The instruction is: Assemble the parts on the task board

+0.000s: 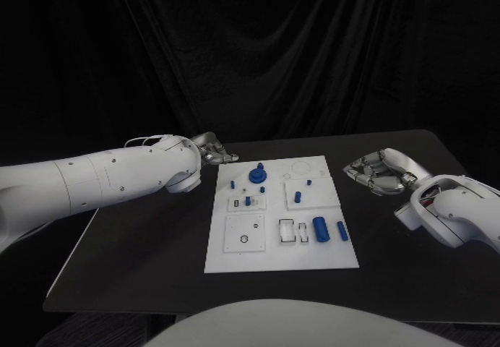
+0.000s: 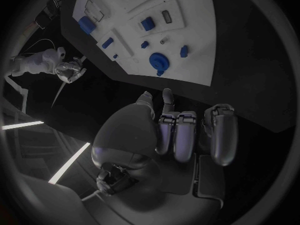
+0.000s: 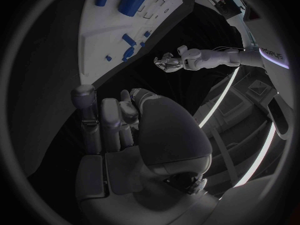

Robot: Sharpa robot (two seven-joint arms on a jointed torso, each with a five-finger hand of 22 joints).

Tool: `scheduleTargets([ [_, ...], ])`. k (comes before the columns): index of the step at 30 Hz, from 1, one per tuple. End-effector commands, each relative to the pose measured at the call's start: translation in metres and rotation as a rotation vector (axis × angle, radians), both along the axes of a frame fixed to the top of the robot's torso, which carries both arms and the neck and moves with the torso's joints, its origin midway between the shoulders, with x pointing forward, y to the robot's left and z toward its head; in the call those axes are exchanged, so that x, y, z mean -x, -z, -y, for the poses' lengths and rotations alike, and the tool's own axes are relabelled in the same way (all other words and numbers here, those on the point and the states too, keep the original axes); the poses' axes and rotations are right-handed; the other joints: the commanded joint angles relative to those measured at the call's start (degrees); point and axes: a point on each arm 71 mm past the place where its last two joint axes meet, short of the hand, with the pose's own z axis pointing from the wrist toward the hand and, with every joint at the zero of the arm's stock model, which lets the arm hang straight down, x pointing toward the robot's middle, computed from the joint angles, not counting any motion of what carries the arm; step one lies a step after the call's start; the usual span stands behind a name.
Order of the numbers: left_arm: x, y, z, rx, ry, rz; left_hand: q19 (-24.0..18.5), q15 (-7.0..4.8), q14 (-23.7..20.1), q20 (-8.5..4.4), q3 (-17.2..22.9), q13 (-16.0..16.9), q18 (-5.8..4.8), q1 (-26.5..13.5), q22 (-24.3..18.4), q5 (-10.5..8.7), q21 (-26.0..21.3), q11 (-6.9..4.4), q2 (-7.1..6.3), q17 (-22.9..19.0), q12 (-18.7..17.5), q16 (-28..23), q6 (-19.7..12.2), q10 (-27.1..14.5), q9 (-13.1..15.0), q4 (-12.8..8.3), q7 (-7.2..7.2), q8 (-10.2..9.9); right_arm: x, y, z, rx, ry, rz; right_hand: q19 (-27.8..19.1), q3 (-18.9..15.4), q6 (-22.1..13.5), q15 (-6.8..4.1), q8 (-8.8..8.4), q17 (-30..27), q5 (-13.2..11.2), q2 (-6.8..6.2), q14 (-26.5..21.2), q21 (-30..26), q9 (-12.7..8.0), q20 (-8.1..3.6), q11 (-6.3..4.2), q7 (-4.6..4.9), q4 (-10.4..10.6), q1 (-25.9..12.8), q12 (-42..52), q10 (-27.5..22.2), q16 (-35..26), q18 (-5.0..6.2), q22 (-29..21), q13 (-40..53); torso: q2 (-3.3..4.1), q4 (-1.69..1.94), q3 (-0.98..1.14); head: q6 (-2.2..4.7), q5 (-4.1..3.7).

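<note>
We are observing the task board (image 1: pixel 279 253) lying mid-table (image 1: pixel 136 246) between both hands, blue parts (image 1: pixel 321 227) sitting on it, left hand (image 1: pixel 214 151) hovering off its far left corner, fingers curled on nothing, right hand (image 1: pixel 377 172) waiting beside its right edge, likewise curled, holding nothing.

Black table (image 1: pixel 146 246), dark curtain (image 1: pixel 313 65) behind it

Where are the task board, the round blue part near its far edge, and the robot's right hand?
task board (image 1: pixel 279 260), head view, bare white near edge.
round blue part (image 1: pixel 257 173), head view, its top.
right hand (image 1: pixel 377 172), head view, middle of the curled fingers.
</note>
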Motion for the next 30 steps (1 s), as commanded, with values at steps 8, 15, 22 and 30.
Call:
scheduleTargets([
  [8,-0.007,0.011,-0.001,-0.077,-0.002,-0.129,0.62,0.39,5.95,0.25,-1.22,15.04,-0.25,-2.37,11.93,-2.11,-0.13,0.36,-0.01,15.06,0.15,0.37,0.57,5.95,-0.37,-0.05,0.16,-0.42,0.001,-0.002,-0.002,-0.021,-0.017,0.058,-0.27,0.28,-0.08,-0.1,0.13,-0.11,-0.09,0.01,-0.43,-0.34,-0.04,0.28,-0.16,0.12,0.19,-0.09,-0.38,-0.48,-0.32,0.32,5.05,-0.06,0.16,0.11,-0.06,-0.01,0.03],
  [15,-0.011,0.015,0.005,-0.096,0.014,-0.167,0.5,0.43,5.95,0.29,-1.72,15.04,-0.19,-3.52,11.86,-3.13,-0.35,0.4,0.24,15.06,0.15,0.37,0.6,5.95,-0.51,-0.05,0.2,-0.54,0.001,-0.002,-0.003,-0.022,-0.018,0.056,-0.25,0.38,-0.07,-0.11,0.15,-0.03,0.07,0.05,-0.39,-0.3,-0.04,0.28,-0.17,0.12,0.12,0.04,-0.34,-0.44,-0.25,0.31,5.08,0.01,0.09,0.07,-0.05,-0.01,-0.11],
  [22,-0.012,0.022,0.008,-0.125,0.023,-0.223,0.33,0.47,5.95,0.32,-1.91,15.04,-0.12,-4.04,11.76,-3.52,-0.64,0.46,0.39,15.06,0.15,0.37,0.38,5.95,-0.62,-0.06,0.28,-0.73,0.002,0.0,-0.002,-0.019,-0.016,0.047,-0.29,0.54,-0.09,-0.12,0.15,0.05,0.31,0.02,-0.35,-0.4,-0.03,0.27,-0.18,0.12,-0.07,0.27,-0.29,-0.4,-0.16,0.32,5.08,0.06,0.11,-0.06,0.0,-0.01,-0.08],
  [30,-0.014,0.029,0.01,-0.145,0.028,-0.26,0.1,0.59,5.95,0.41,-1.87,15.04,-0.03,-4.14,11.64,-2.99,-1.01,0.59,0.67,15.06,0.15,0.37,-0.16,5.95,-0.88,-0.3,0.42,-1.21,0.004,0.003,-0.001,-0.017,-0.011,0.037,-0.28,0.7,-0.11,-0.13,0.15,0.17,0.61,-0.02,-0.26,-0.42,-0.03,0.27,-0.19,0.13,-0.27,0.51,-0.27,-0.39,-0.02,0.32,5.1,0.08,0.03,-0.02,0.01,-0.01,-0.12],
])
